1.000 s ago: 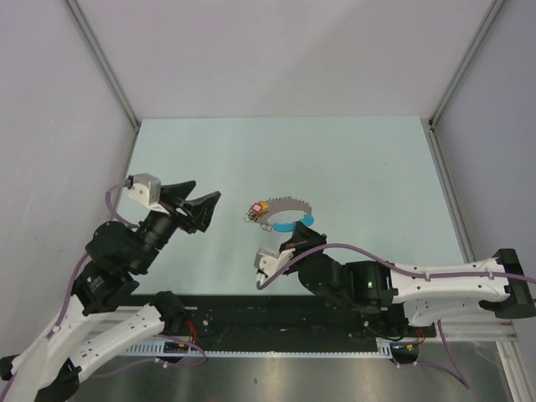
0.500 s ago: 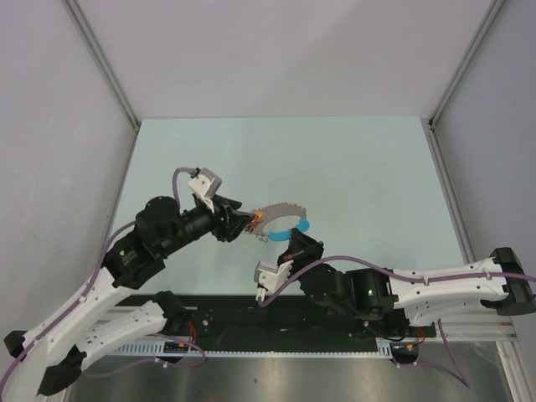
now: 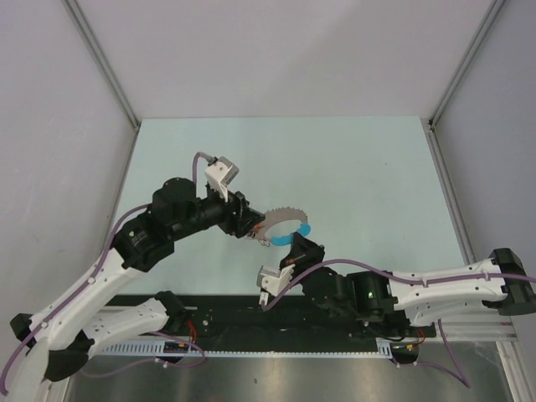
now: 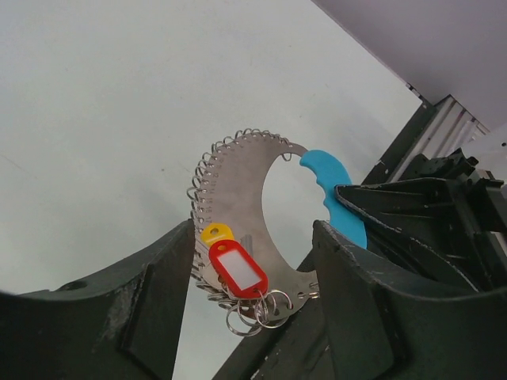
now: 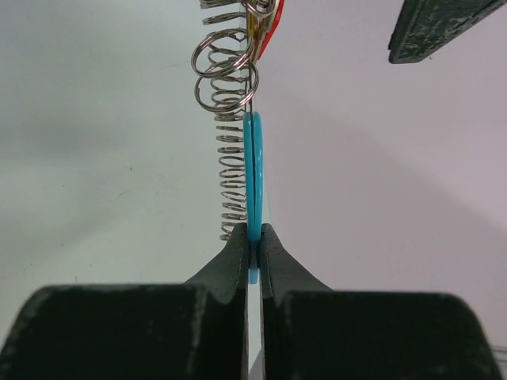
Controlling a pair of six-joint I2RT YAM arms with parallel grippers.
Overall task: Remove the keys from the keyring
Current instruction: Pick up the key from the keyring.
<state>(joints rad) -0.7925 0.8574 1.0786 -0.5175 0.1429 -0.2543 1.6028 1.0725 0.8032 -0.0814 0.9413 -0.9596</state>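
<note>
At centre of the top view, the keyring [image 3: 283, 223], its blue arc clamped flat in the right gripper [image 5: 255, 241]. Jaws of the left gripper [image 3: 254, 224] spread wide, straddling the ring's opposite end. Low centre in the left wrist view, the red-headed key [image 4: 238, 269], slanting upper left to lower right, between those jaws. Nearer arm for the key: left.

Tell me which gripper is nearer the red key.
Left. The left gripper is open, its fingers either side of the red key, not closed on it. The right gripper is shut on the keyring's blue arc, farther along the ring.
</note>
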